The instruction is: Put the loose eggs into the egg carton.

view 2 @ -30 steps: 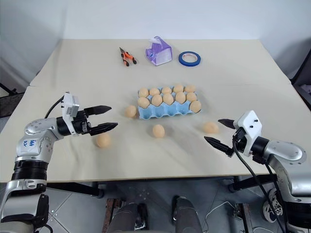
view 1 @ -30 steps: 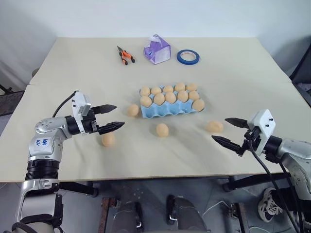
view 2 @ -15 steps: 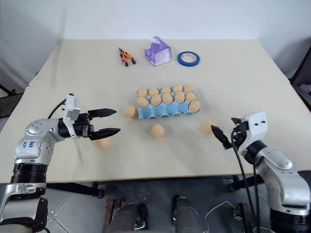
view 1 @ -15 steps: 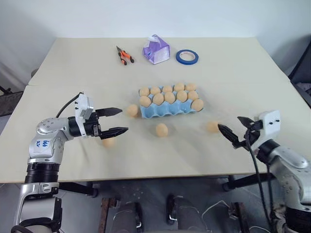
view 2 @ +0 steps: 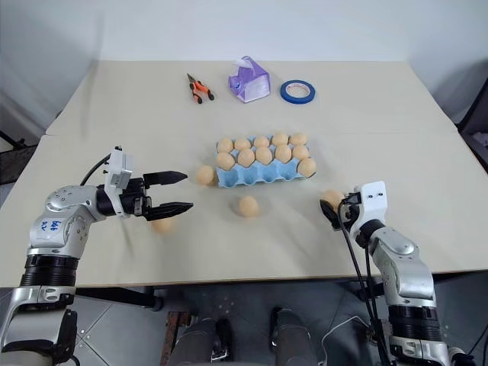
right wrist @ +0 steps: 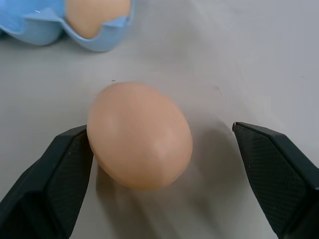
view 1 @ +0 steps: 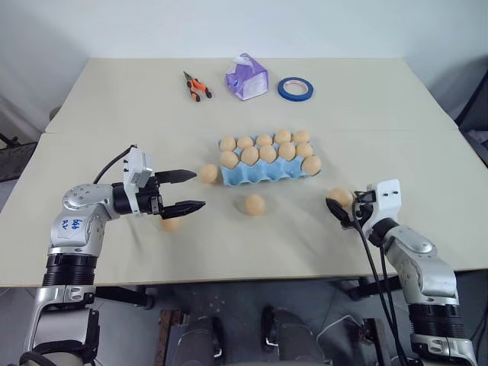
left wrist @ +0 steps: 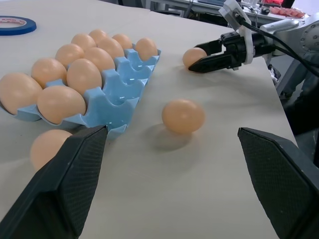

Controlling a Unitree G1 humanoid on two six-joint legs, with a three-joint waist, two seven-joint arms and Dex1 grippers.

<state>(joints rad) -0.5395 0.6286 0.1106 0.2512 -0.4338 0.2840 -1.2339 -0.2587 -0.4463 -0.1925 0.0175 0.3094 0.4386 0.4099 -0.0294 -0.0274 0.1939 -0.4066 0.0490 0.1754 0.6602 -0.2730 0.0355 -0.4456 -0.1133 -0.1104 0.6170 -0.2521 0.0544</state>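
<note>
You are looking down on a wide beige table (view 1: 114,99) set against a pale wall, with grey floor showing below its near edge. At mid-table sits the light blue egg carton (view 1: 268,169), its two far rows filled with tan eggs and its near row of cups bare but for one egg at the right end. Along the far edge lie orange-handled pliers (view 1: 196,86), a purple-and-white tissue pack (view 1: 246,76) and a blue tape roll (view 1: 295,89).

Four loose eggs rest on the table: one (view 1: 208,173) just beside the carton's left end, one (view 1: 255,204) in front of the carton, one (view 1: 171,223) under the left gripper, and one (view 1: 340,197) near the carton's right front corner.

The left gripper (view 1: 191,191) hangs level above the table, its fingers spread wide with nothing between them, tips pointing towards the carton. The right gripper (view 1: 342,214) sits low at the right-hand egg; in its wrist view the fingers (right wrist: 60,184) stand apart on either side of that egg (right wrist: 139,135), one finger against it or nearly so.

Compared with a second ago, the right gripper has dropped and moved in on that egg, where before it hovered beside it. The left gripper has hardly moved. The eggs and carton lie where they were.
</note>
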